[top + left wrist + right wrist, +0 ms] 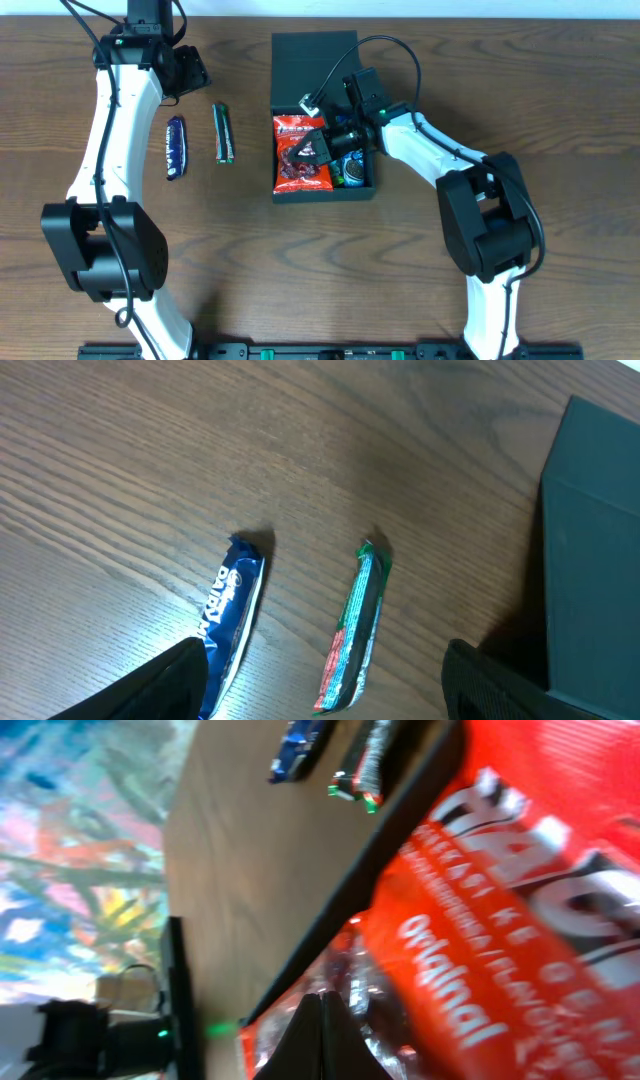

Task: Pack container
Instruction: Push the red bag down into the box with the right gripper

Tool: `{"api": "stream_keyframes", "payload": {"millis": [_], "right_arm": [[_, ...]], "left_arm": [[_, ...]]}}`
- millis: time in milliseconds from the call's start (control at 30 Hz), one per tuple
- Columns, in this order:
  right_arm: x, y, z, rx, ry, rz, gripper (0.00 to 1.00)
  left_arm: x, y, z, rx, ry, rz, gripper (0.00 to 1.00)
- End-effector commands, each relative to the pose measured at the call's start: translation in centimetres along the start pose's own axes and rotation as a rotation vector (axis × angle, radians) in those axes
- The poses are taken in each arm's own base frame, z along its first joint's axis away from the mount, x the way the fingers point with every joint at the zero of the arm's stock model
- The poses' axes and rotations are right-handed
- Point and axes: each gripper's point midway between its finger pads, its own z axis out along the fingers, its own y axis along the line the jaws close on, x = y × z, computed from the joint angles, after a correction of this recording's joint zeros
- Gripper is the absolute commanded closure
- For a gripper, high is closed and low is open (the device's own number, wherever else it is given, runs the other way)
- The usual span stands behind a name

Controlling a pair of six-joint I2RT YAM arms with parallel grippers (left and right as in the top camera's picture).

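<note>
The container (322, 194) is a dark teal box at the table's middle, with its lid (313, 60) folded open at the back. A red snack packet (297, 168) lies in its left half. My right gripper (313, 148) is shut, fingertips together with nothing seen between them, right over the packet. The right wrist view shows the packet (500, 890) filling the frame beyond the closed fingertips (322, 1000), and the container's wall (385, 865). My left gripper (190, 70) is open and empty at the far left, above the table.
A blue bar (176, 147) and a green bar (224, 132) lie on the table left of the container. They also show in the left wrist view as blue (232, 615) and green (357, 630). Blue-wrapped items (352, 168) sit in the container's right half.
</note>
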Motion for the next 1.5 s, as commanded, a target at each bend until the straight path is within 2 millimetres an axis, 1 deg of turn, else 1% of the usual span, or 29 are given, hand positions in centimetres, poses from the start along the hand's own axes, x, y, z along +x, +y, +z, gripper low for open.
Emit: {"api": "stream_keyframes", "payload": {"millis": [0,67,133,200,267,367,500,633,767,900,1100,1200,1233,1300,1333,1400,1467], "right_arm": [[-1.6,3.3,-1.8,-0.082,-0.035,-0.076,0.99],[-1.7,4.5,-2.6,-0.081,-0.038,-0.145,0.99],[-1.1,5.1,-2.9,-0.075,-0.023,-0.17,0.99],[0.2,4.5,-2.9,-0.041,0.019,-0.147,0.99],[2.0,3.4,-2.8,0.007,0.077,-0.127,0.99],[3.5,2.3,-2.4,0.073,0.128,-0.118,0.99],[4.1,1.2,-1.6,0.152,0.164,-0.134,0.99],[4.8,0.2,-0.2,0.209,0.2,-0.156,0.99],[5.4,-0.5,1.3,0.206,0.221,-0.16,0.99],[5.9,-1.1,2.0,0.203,0.238,-0.14,0.99],[5.6,-0.9,2.0,0.195,0.228,-0.144,0.99],[4.8,0.5,1.9,0.129,0.206,-0.15,0.99],[3.9,1.7,1.5,0.086,0.182,-0.159,0.99],[1.9,3.3,0.3,0.053,0.138,-0.189,0.99],[1.3,3.8,-0.1,0.047,0.125,-0.2,0.99],[-1.0,5.4,-1.8,0.054,0.072,-0.247,0.99],[-3.1,6.9,-4.1,0.069,0.008,-0.297,0.99]], "left_arm": [[-0.1,-0.1,-0.7,0.008,-0.009,0.017,0.24],[-0.1,-0.1,-0.7,0.009,-0.009,0.017,0.24],[-0.1,-0.1,-0.7,0.009,-0.009,0.017,0.24],[-0.1,-0.1,-0.7,0.009,-0.009,0.017,0.24],[-0.1,-0.1,-0.7,0.009,-0.009,0.017,0.24],[-0.1,-0.1,-0.7,0.009,-0.01,0.017,0.24],[-0.1,-0.1,-0.7,0.009,-0.009,0.017,0.24],[-0.1,-0.1,-0.7,0.009,-0.009,0.017,0.24],[-0.1,-0.1,-0.7,0.009,-0.009,0.017,0.24],[-0.1,-0.1,-0.7,0.009,-0.009,0.017,0.24],[-0.1,-0.1,-0.7,0.009,-0.009,0.017,0.24],[-0.1,-0.1,-0.7,0.009,-0.009,0.017,0.24],[-0.1,-0.1,-0.7,0.009,-0.009,0.017,0.24],[-0.1,-0.1,-0.7,0.009,-0.009,0.017,0.24],[-0.1,-0.1,-0.7,0.009,-0.009,0.017,0.24],[0.0,0.0,-0.7,0.008,-0.007,0.017,0.24],[0.1,0.0,-0.7,0.005,0.0,0.018,0.24]]}}
